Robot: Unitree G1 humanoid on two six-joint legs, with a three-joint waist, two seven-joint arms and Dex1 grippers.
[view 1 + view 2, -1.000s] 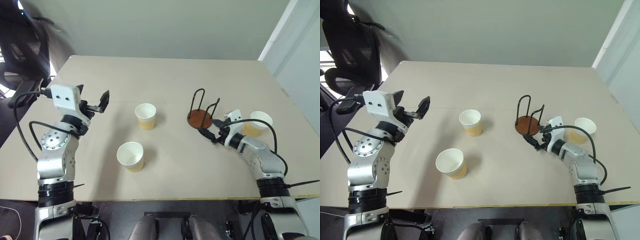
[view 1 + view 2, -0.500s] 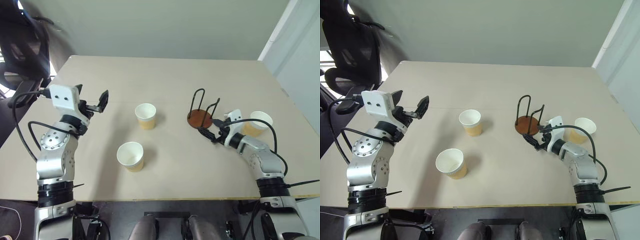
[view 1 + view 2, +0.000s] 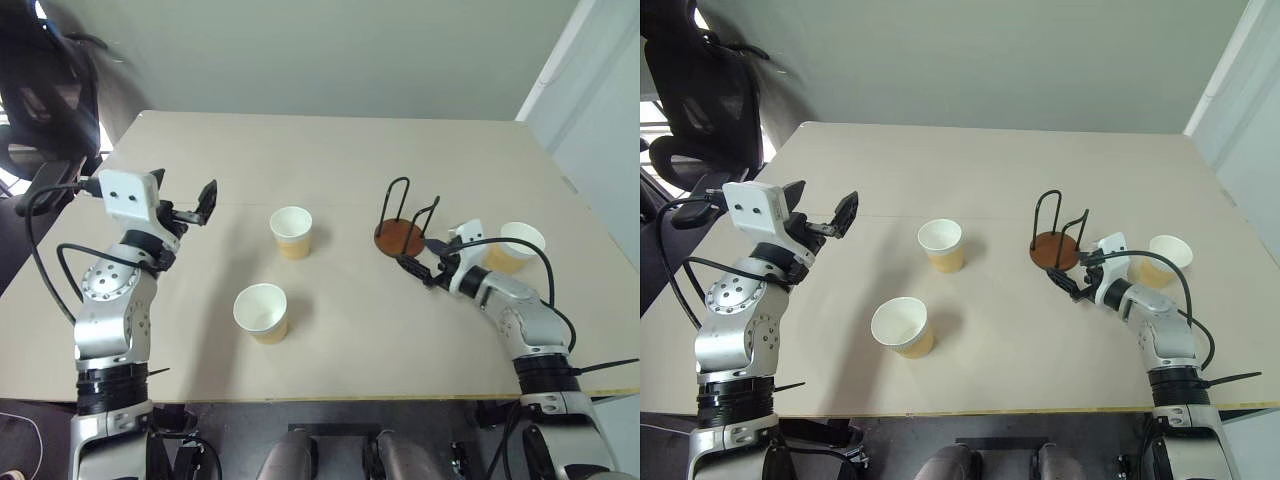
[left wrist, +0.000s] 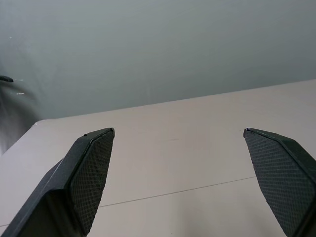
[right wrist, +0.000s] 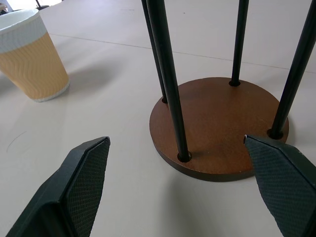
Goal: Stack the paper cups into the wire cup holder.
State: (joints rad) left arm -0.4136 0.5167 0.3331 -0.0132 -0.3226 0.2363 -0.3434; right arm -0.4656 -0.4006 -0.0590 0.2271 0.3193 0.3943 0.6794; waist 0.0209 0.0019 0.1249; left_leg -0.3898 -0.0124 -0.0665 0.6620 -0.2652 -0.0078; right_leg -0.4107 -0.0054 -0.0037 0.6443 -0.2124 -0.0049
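The right gripper [image 3: 420,258] sits right of centre in the left eye view, jaws spread wide and empty, just in front of the wire cup holder [image 3: 399,232]; whether a fingertip touches its base is hard to tell. A paper cup [image 3: 520,244] stands at far right behind that arm. The left gripper [image 3: 192,207], at centre left, hangs above the table [image 3: 330,150] with jaws apart, holding nothing. Two more paper cups stand mid-frame: one [image 3: 291,231] upper, one [image 3: 261,312] lower.
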